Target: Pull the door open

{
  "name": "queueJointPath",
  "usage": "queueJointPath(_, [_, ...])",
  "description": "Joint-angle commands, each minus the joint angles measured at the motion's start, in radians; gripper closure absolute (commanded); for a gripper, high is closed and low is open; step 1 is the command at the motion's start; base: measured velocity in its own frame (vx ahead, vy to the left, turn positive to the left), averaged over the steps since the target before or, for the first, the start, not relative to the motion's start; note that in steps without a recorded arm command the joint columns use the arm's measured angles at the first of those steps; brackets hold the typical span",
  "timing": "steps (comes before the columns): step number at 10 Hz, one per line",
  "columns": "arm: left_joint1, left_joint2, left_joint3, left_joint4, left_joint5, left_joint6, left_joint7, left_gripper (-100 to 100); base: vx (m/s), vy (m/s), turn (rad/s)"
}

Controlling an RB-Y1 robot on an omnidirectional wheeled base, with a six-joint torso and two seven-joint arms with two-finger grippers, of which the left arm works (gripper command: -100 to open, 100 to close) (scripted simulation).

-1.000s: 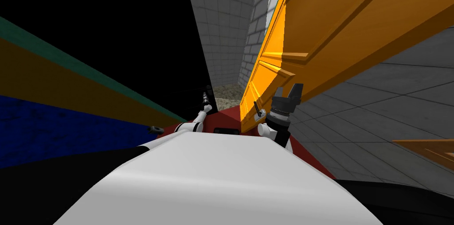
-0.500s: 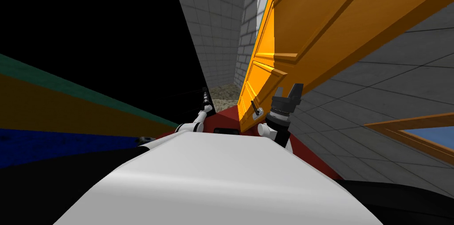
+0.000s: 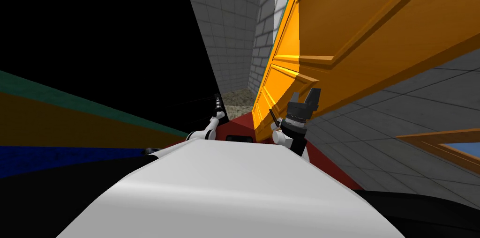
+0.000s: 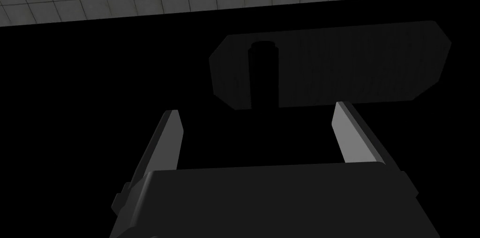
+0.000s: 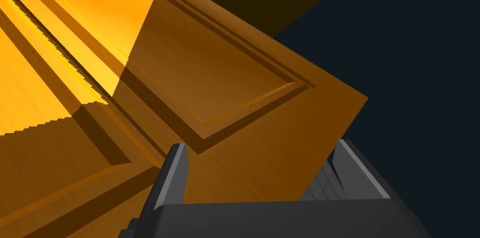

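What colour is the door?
The door is orange, with recessed panels; right wrist view shows it best.

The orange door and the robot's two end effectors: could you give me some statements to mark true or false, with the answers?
1. The door is orange with framed panels. True.
2. The right end effector is shut. False: it is open, facing the door's panelled face.
3. The left end effector is open. True.
4. The wall past the door's edge is red brick. False: that wall is grey and tiled.
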Motion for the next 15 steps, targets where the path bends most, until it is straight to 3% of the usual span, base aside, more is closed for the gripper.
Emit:
queueJointPath(1, [0.001,-0.010,0.011,-0.008,-0.030,0.007,0.015,-100,0.091,0.074,0.062])
queueJointPath(5, [0.004,-0.034,0.032,-0.019,-0.100,0.020,0.052,-100,0.094,0.037,0.131])
queueJointPath(6, [0.005,-0.047,0.042,-0.024,-0.131,0.025,0.068,-100,0.148,0.017,0.325])
queueJointPath(8, [0.007,-0.064,0.053,-0.030,-0.168,0.032,0.087,-100,0.148,-0.002,0.253])
queueJointPath(10, [0.007,-0.077,0.061,-0.034,-0.193,0.036,0.100,-100,0.127,-0.026,0.293])
queueJointPath(11, [0.005,-0.072,0.059,-0.029,-0.184,0.032,0.095,-100,0.054,-0.016,0.055])
queueJointPath(12, [0.005,-0.072,0.059,-0.029,-0.184,0.032,0.095,100,-0.008,0.002,-0.039])
queueJointPath(15, [0.005,-0.072,0.059,-0.029,-0.184,0.032,0.095,100,-0.015,0.004,-0.012])
